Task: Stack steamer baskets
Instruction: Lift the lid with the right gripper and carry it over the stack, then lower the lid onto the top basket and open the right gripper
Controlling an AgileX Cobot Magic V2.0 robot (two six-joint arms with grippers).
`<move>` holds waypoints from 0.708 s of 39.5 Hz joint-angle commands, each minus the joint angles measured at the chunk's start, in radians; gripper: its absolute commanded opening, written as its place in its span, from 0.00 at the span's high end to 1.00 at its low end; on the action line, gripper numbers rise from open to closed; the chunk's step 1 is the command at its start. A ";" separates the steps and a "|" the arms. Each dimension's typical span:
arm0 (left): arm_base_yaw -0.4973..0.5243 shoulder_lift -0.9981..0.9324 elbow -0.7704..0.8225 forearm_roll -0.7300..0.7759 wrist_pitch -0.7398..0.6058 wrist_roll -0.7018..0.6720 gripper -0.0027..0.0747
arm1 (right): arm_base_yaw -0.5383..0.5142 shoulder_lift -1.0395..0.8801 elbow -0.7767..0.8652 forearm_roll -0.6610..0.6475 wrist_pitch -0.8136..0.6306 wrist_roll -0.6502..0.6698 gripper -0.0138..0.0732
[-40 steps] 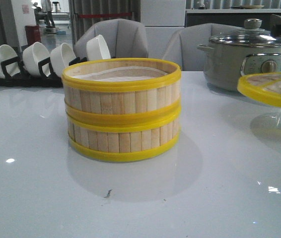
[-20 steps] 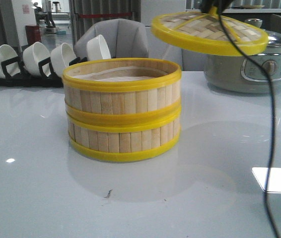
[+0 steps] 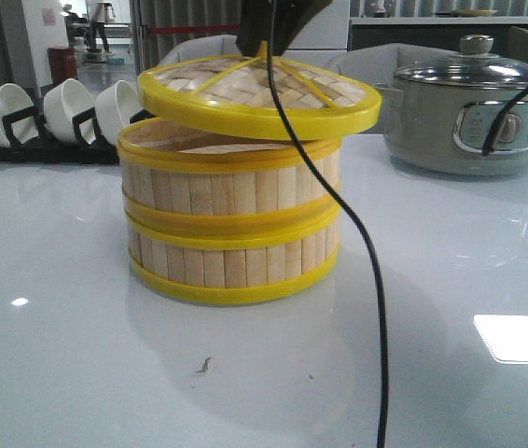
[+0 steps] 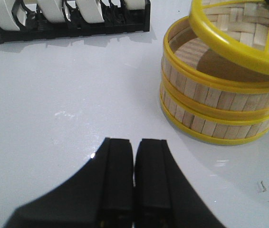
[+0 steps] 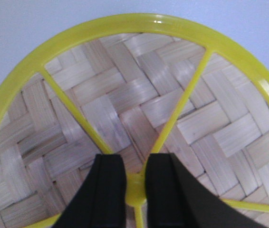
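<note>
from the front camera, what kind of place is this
Probably a dining or kitchen demo corner inside a larger lab or office. A glossy white table carries stacked steamer baskets, an electric pot with a glass lid, and a rack of white bowls; grey chairs stand behind it.

Overhead light is glaring off the glossy table (image 3: pixel 59 373) before me, casting soft shadows, while my wrist views are blurring slightly.
</note>
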 commanded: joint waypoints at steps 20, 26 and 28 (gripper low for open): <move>0.002 0.001 -0.029 -0.003 -0.083 -0.008 0.86 | 0.040 0.020 -0.056 0.001 -0.146 -0.018 0.78; 0.002 0.001 -0.029 -0.003 -0.083 -0.008 0.86 | 0.040 0.028 -0.065 0.001 -0.154 -0.018 0.78; 0.002 0.001 -0.029 -0.003 -0.083 -0.008 0.86 | 0.040 0.028 -0.065 0.001 -0.158 -0.018 0.78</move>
